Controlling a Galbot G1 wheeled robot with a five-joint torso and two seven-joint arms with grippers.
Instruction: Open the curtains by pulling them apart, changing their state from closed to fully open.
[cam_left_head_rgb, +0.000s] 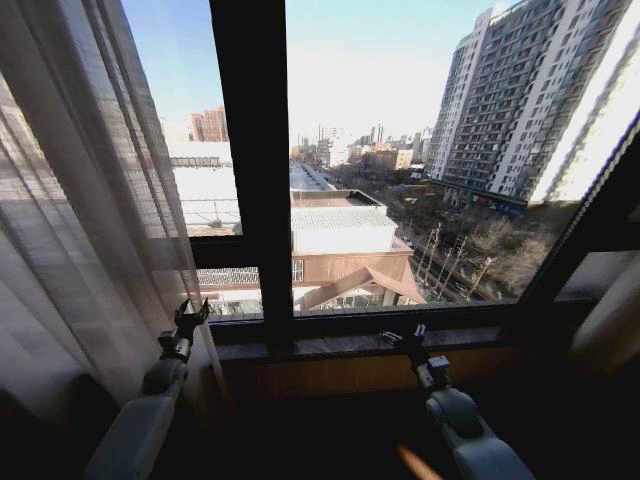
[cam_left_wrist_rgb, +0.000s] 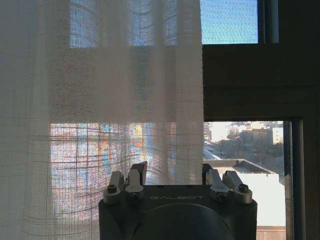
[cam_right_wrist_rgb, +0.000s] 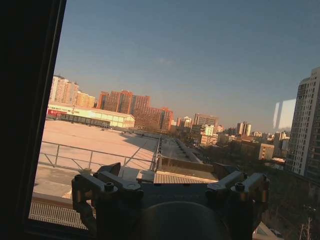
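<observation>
Sheer curtains (cam_left_head_rgb: 90, 200) are bunched along the left side of the frame in the head view, top edge down to the floor, pleats running vertical. Most of the window (cam_left_head_rgb: 400, 150) is bare glass with the city behind it. At the right edge, lower half, there's a pale strip that could be the other panel; can't confirm.

Left gripper (cam_left_head_rgb: 190, 318) sits low left of centre, raised in front of the sill (cam_left_head_rgb: 350, 345), right at the curtain's inner hem. Fabric lies to its left and runs up well above it. In the left wrist view the curtain (cam_left_wrist_rgb: 100, 100) fills the left and middle of the frame, its free edge dropping down over the middle of the gripper (cam_left_wrist_rgb: 175, 180). Jaws stand apart, and the hem falls roughly into the gap between them. Can't tell if cloth actually touches a finger or just hangs behind. Nothing visibly clamped.

Right gripper (cam_left_head_rgb: 408, 340) is low, right of centre, over the sill, well away from the left panel. Right wrist view: the gripper (cam_right_wrist_rgb: 170, 185) has jaws spread, nothing between them, only glass and rooftops ahead.

My read: left arm is far nearer, so any more travel on that panel is its job, pulling sideways toward the left edge, across the pleats rather than along them. Looks mostly open already; what's left is stacking that panel tighter and checking the right side.
</observation>
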